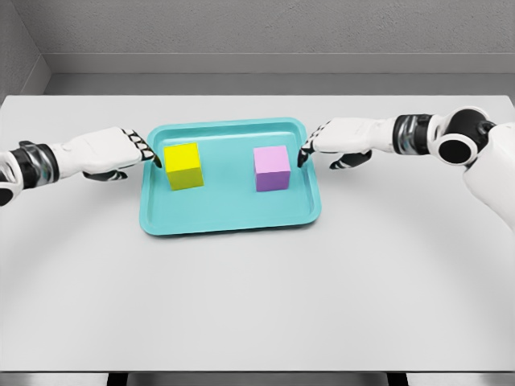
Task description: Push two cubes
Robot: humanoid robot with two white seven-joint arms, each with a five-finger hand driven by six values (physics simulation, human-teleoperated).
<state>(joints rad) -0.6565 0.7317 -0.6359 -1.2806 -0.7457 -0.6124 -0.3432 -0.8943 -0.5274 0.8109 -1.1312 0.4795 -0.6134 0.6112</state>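
Note:
A yellow cube (184,165) sits on the left part of a teal tray (229,211). A purple cube (272,169) sits on the tray's right part. My left hand (145,153) reaches in over the tray's left rim, fingers extended together, tips just beside the yellow cube's left face. My right hand (310,147) reaches over the right rim, fingers extended, tips a short gap from the purple cube's right side. Neither hand holds anything.
The tray lies on a pale grey table (257,305) whose far edge is a little way from a grey wall. Both white forearms lie low over the table on either side of the tray.

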